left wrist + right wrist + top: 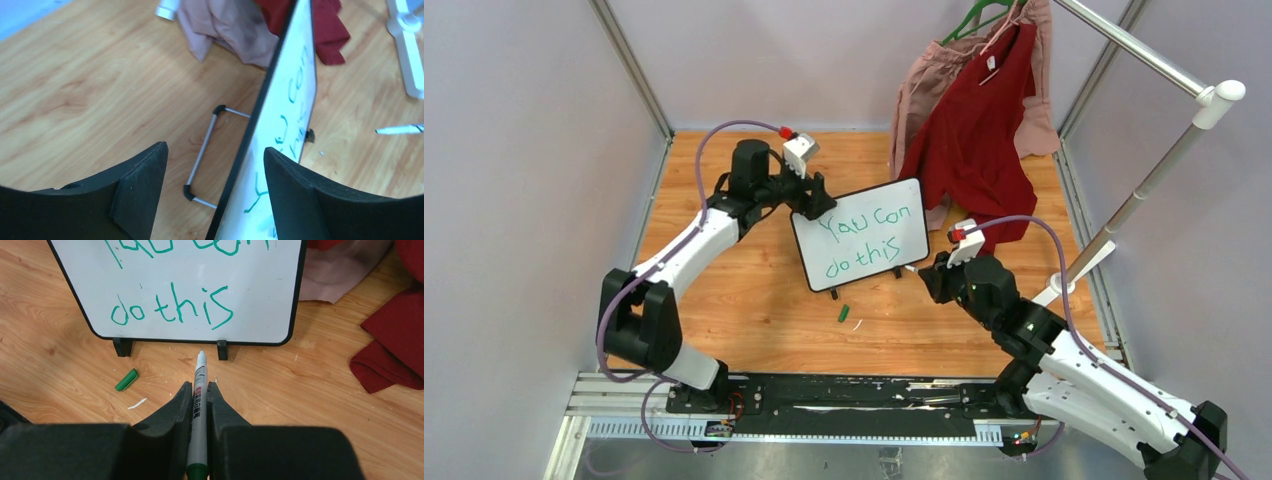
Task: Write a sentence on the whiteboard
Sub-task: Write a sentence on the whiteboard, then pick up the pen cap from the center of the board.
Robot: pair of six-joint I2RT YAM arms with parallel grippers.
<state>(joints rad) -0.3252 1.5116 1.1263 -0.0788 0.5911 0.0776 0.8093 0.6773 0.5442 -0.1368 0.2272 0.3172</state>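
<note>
1. Right claw: my matte black fingers are pinched shut on the marker. It is a slim white barrel gripped lengthwise, bare tip forward, probably so the tip leads towards the board.
2. Green cap: at 9 o'clock of that claw, loose on the grained wooden table.
3. Whiteboard: at 12 o'clock, just beyond the tip. It is glossy, black-framed and round-cornered, and stands on small feet. The sentence shows "do this" in green.
4. Left claw: jaws apart, straddling the board's side edge, presumably having just let go of it.

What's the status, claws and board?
Left claw open, straddling whiteboard edge. Right claw shut on marker, tip off board. Sentence written. Green cap loose in front.
</note>
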